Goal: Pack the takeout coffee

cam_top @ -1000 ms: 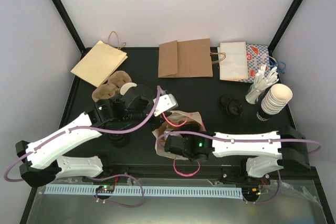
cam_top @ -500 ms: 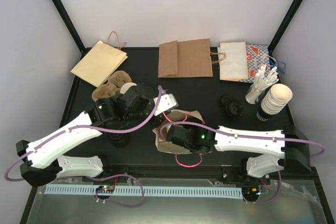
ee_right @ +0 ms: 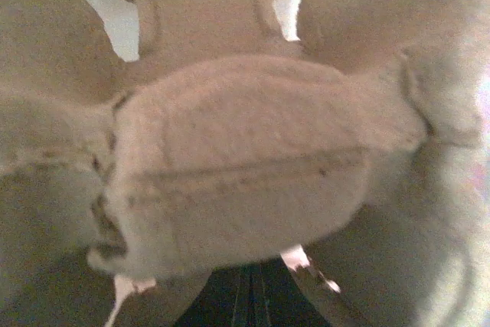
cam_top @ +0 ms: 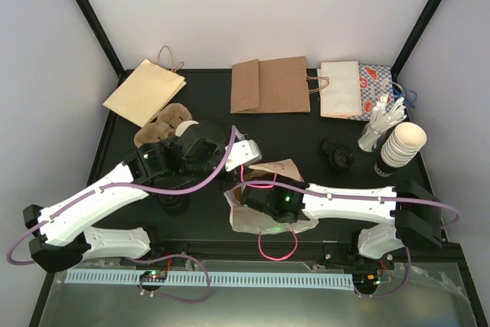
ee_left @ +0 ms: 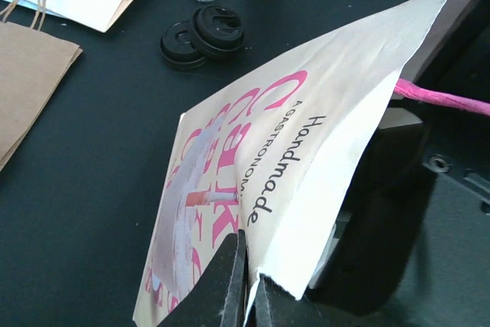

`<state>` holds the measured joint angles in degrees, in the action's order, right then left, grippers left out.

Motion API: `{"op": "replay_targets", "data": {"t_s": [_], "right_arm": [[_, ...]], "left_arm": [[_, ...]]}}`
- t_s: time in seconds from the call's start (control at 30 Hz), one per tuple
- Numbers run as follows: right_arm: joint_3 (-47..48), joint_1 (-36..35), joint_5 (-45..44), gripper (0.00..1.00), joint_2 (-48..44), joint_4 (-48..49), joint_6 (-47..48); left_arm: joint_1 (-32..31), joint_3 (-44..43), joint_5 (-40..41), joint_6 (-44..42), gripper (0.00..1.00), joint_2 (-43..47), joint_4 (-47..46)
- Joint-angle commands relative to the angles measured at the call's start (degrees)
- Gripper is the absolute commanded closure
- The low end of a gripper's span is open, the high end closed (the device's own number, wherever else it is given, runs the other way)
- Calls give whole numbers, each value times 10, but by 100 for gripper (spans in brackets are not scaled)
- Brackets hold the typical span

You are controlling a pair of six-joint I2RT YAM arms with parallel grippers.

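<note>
The takeout coffee (cam_top: 186,129) shows only as a pale round mouth on the left of the table, at the right edge of the brown pulp carrier (cam_top: 158,129) and just far of the left arm's wrist. The mouth faces up, so its long axis appears to stand vertical. Its side is hidden, and whether it sits in a carrier pocket or just beside one cannot be told. It is not in any bag. Near the middle of the table, the left gripper (ee_left: 246,285) has its fingers clamped on the torn edge of a cream printed bag (ee_left: 268,166) with pink lettering, holding that side raised. The right gripper (cam_top: 253,203) reaches into the bag from the right. Its fingers are together, though whether they pinch anything cannot be told. Its wrist view is filled by a blurred tan moulded shape (ee_right: 260,166). To the right, a clear tumbler (cam_top: 373,137) holds white sticks. Beside it a tall stack of nested cups (cam_top: 403,143) leans, and black lids (cam_top: 337,155) lie on the table nearer the middle. Along the far edge lie flat bags: a tan bag (cam_top: 145,91) at the left, brown bags (cam_top: 269,86) in the middle, and a white bag (cam_top: 341,89) over a patterned bag (cam_top: 379,80) at the right.
</note>
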<state>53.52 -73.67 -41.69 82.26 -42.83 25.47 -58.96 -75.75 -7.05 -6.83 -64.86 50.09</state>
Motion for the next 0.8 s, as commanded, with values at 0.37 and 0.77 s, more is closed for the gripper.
{"op": "replay_targets", "data": {"t_s": [0.37, 0.77], "right_arm": [[-18, 7, 46, 99, 11, 35, 7], [-12, 6, 58, 99, 11, 45, 17]], "left_arm": [[-2, -22, -79, 27, 98, 16, -46], [-2, -19, -102, 29, 99, 22, -57]]}}
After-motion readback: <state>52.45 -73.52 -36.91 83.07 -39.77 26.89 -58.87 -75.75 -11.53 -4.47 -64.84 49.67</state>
